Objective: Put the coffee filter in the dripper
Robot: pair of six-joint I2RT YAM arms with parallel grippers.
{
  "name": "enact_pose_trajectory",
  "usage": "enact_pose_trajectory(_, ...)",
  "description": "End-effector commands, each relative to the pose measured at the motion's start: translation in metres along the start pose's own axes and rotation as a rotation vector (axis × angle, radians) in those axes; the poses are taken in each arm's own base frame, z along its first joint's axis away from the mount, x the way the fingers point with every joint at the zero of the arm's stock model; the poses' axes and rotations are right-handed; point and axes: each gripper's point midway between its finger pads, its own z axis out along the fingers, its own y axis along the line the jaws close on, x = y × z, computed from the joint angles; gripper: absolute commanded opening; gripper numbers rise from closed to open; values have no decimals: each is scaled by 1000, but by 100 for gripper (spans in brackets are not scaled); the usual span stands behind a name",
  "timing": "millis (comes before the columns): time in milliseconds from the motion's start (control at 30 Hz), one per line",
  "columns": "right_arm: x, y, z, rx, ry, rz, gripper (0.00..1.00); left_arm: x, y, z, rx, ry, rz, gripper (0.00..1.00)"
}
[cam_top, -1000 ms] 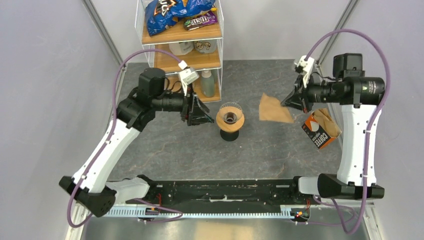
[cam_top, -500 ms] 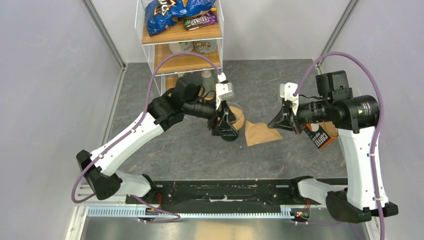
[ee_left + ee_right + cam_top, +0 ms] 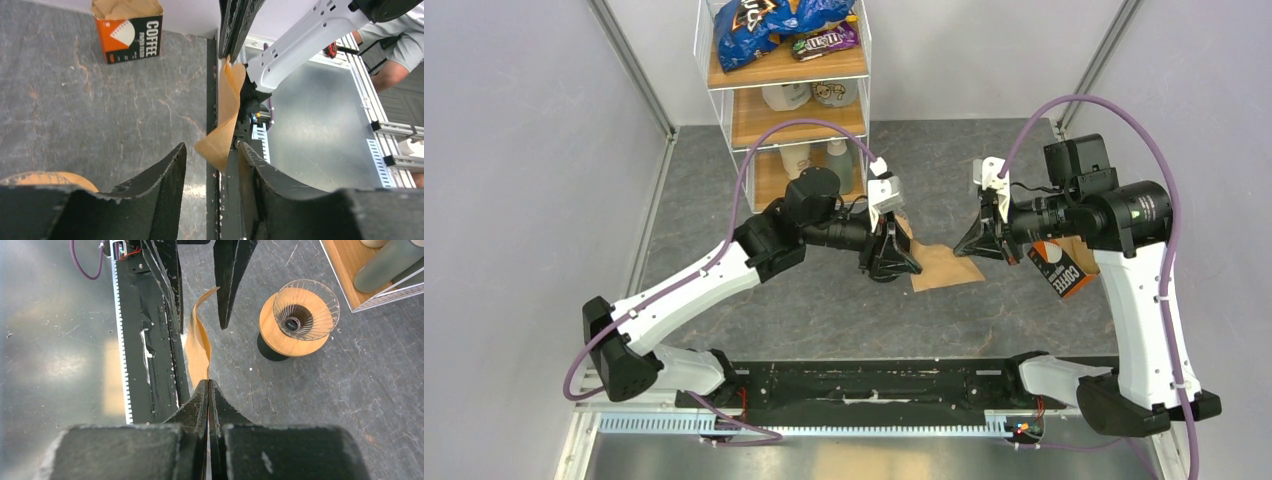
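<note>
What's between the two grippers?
The coffee filter: right gripper pinches one end; the free end sits inside the open left gripper. Clearest in left wrist view.

Over the grey stone-patterned tabletop (image 3: 824, 305), the black two-finger right gripper (image 3: 961, 250) holds one corner of a thin tan-brown paper coffee filter (image 3: 944, 268), its other edge meeting the black left gripper (image 3: 913, 266), which covers most of the wood-collared glass dripper (image 3: 905, 227).

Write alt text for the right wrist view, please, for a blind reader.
The right gripper is shut on a tan paper coffee filter that curls between the open fingers of the left gripper; a clear glass, wood-collared dripper stands nearby.
</note>
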Motion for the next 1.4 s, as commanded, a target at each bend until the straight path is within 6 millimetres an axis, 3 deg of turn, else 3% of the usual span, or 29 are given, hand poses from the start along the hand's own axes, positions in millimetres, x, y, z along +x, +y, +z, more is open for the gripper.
enact_pose_trajectory(0,-16,1,-4,20,-39,-24,0,-31,-2,10,-7,-100,19,41)
enact_pose_trajectory(33,-17,1,-4,19,-42,-25,0,-32,-1,9,-11,-103,22,32)
enact_pose_trajectory(100,-18,2,-3,15,-44,-19,0,-34,-1,8,-13,-106,43,4)
enact_pose_trajectory(167,-16,2,-2,9,-43,-1,0,-34,-1,5,-21,-103,80,2)
enact_pose_trajectory(300,-16,3,-4,39,-40,71,43,-20,-1,-5,-24,-53,236,2)
enact_pose_trajectory(433,-21,9,-7,40,-61,105,51,-3,-2,-22,-28,-2,496,2)
enact_pose_trajectory(567,-12,1,-3,74,-38,111,52,9,-9,-35,-48,12,807,2)
enact_pose_trajectory(733,-8,14,-1,39,-31,105,53,14,-11,-38,-53,30,1035,2)
enact_pose_trajectory(967,4,15,16,77,55,41,58,20,-2,-31,-76,29,1042,2)
enact_pose_trajectory(1133,-5,11,26,73,50,23,55,25,4,-27,-87,45,1065,2)
enact_pose_trajectory(1367,-18,12,45,29,70,-27,52,30,4,-21,-72,58,959,2)
